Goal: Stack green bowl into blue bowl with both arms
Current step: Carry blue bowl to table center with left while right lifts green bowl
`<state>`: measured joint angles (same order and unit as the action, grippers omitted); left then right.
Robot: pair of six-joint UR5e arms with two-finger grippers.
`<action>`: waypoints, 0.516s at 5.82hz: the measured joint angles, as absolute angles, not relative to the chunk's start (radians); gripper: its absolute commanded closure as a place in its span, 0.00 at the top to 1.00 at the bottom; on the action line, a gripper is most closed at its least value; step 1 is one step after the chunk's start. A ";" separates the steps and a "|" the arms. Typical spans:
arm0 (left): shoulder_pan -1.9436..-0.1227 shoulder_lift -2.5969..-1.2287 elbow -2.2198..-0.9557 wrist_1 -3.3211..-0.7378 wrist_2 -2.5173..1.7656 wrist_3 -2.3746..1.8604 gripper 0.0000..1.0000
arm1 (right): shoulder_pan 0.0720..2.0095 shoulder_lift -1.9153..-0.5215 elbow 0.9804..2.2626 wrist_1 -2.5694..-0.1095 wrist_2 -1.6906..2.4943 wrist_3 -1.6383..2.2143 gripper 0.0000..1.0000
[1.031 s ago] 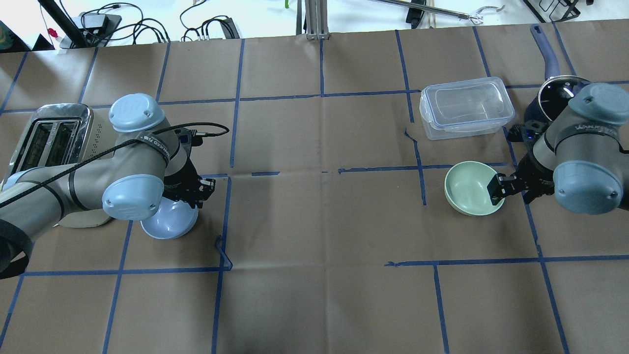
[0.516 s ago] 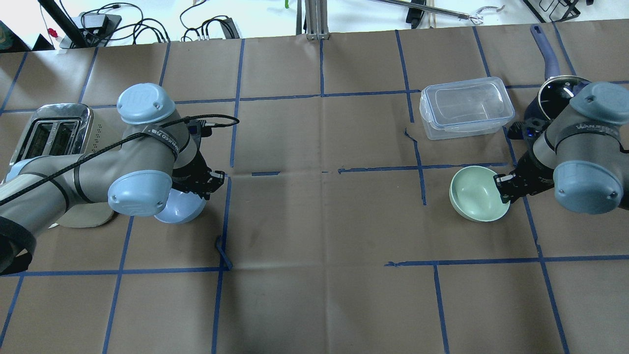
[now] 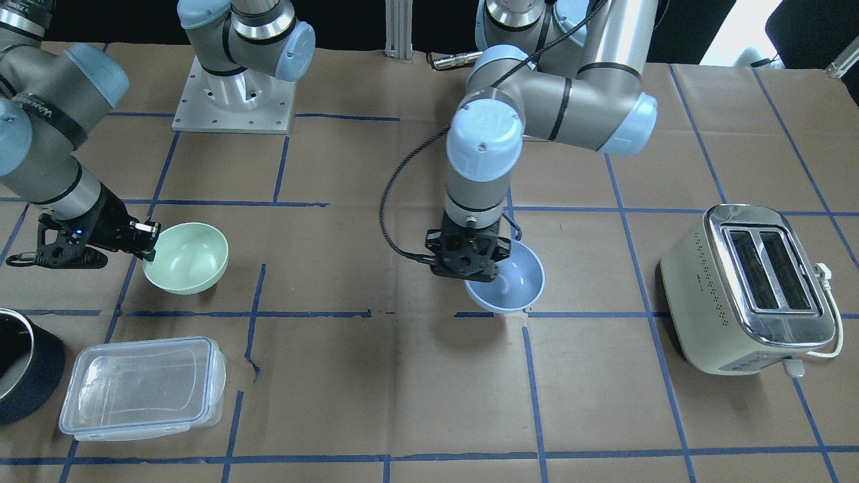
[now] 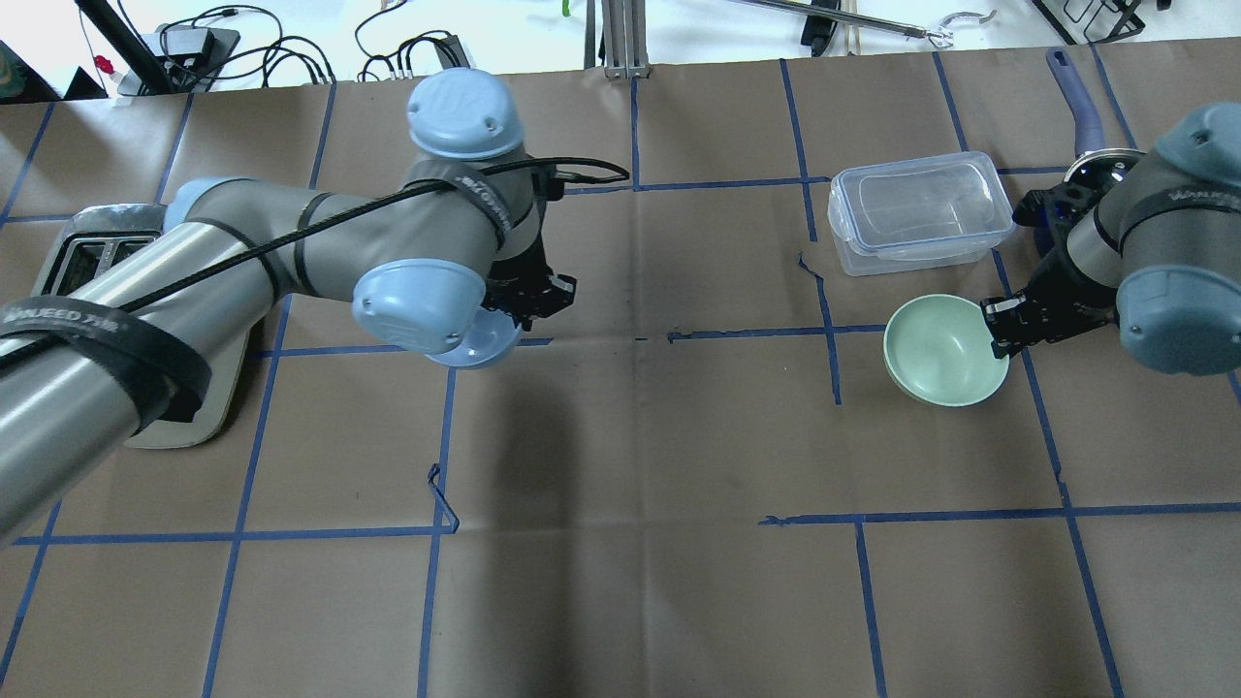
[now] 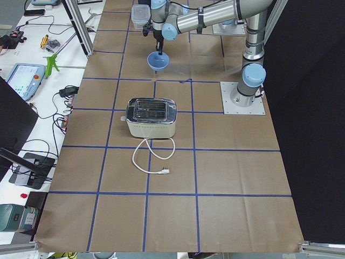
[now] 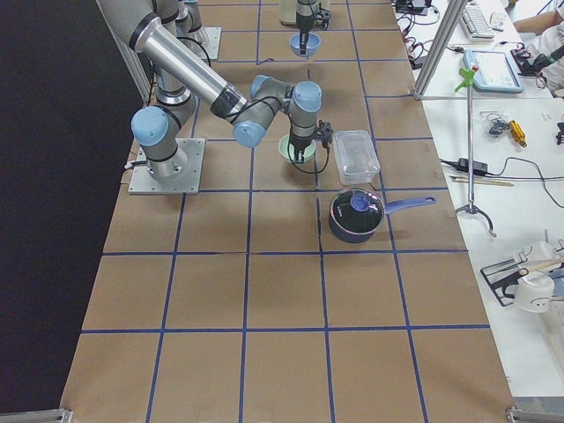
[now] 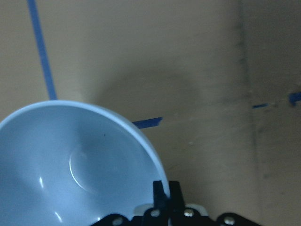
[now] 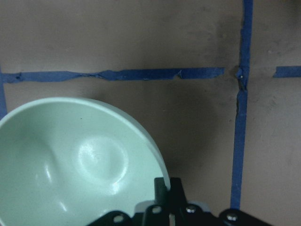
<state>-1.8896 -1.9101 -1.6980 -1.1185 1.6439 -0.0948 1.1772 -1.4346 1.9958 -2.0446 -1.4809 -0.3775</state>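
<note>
Pinching the rim of the blue bowl (image 3: 513, 285), the left tool (image 3: 478, 268) is clenched on it, one finger inside the wall and one outside. The bowl hangs tilted and clear of the tabletop (image 3: 402, 402), its shadow falling on the brown paper below. It hangs a little to the robot's left of the tabletop's middle, above a blue tape line. The toaster (image 3: 751, 288) stands well apart from it, further to the left. On the robot's right side the right tool (image 4: 999, 325) is likewise clenched on the rim of the green bowl (image 4: 940, 349), which is tilted with its opening turned partly away from that tool. Whether its base touches the paper I cannot tell. The two bowls are well apart, with bare taped squares between them. Just beyond the green bowl, on the side far from the robot, lies a clear lidded container (image 4: 916, 208). A dark pot (image 6: 357, 216) with a blue handle stands beside that, further to the right.
</note>
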 measured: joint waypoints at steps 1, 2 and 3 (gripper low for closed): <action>-1.968 -1.977 -1.629 -1.106 1.653 -0.097 0.01 | 1.179 -1.439 1.923 -1.924 -1.442 -0.378 0.05; -2.013 -2.029 -1.601 -1.062 1.656 -0.093 0.02 | 1.190 -1.451 1.849 -1.807 -1.423 -0.378 0.06; -2.038 -2.065 -1.600 -1.003 1.659 -0.092 0.06 | 1.202 -1.469 1.795 -1.727 -1.418 -0.377 0.06</action>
